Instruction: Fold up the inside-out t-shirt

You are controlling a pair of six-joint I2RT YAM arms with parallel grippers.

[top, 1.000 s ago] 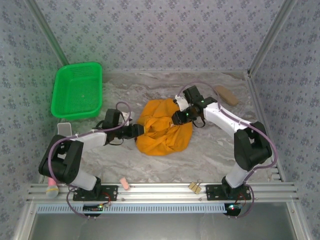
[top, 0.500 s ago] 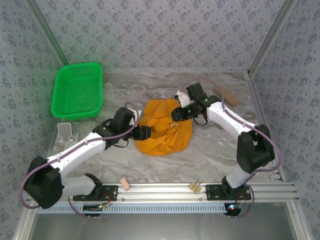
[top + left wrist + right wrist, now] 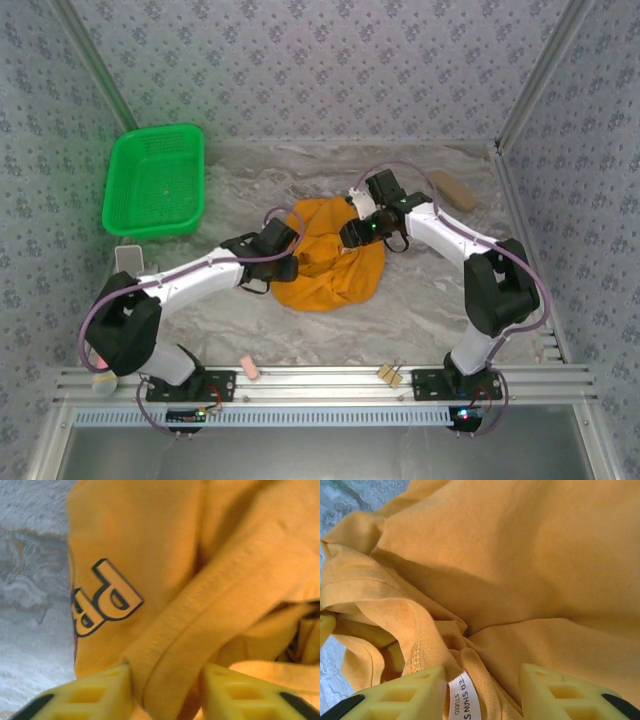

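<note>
Left tool (image 3: 165, 672) is sitting further right than before, clamping a hem of the inside-out t-shirt (image 3: 330, 275), which is lying bunched mid-frame on the counter (image 3: 420, 300). Right tool (image 3: 482, 672) is standing apart, straddling the neck tag (image 3: 462, 700).

Green plastic basket (image 3: 155, 185) sat far left on marbled table (image 3: 420, 300). Tan block (image 3: 453, 190) lay far right, close to wall. Small pink piece (image 3: 251, 368) and pale clips (image 3: 389, 374) rested on near metal rail (image 3: 330, 381). White object (image 3: 128, 260) stood at left, just nearer than basket.
</note>
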